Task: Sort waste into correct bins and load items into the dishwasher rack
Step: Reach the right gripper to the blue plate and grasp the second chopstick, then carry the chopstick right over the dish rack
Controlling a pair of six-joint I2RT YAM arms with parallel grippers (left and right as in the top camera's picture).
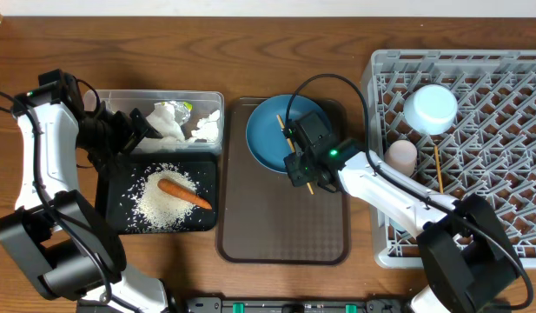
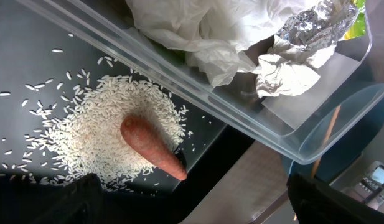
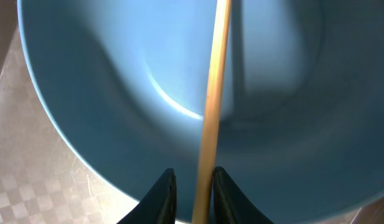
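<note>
Right jaws flank a wooden chopstick [image 3: 213, 93] above the blue dish [image 3: 104, 93].
The stick runs straight out between them, one pad [image 3: 228, 194] seemingly touching; a firm clamp cannot be told. It looks light, stiff, smooth and prone to pivot, so pinch mid-length. Left jaws gape, empty.

We count: one carrot [image 1: 185, 193], one rice heap [image 1: 159, 209], one clear tub [image 1: 163, 94], one black tray [image 1: 115, 219], one brown tray [image 1: 285, 222], one blue plate [image 1: 266, 135], one grey rack [image 1: 498, 178], two wooden chopsticks [image 1: 439, 169], one pale blue cup [image 1: 430, 109], one pink cup [image 1: 401, 156], one foil wad [image 1: 174, 110]. Napkins [image 1: 202, 127] bunched; count unclear.
</note>
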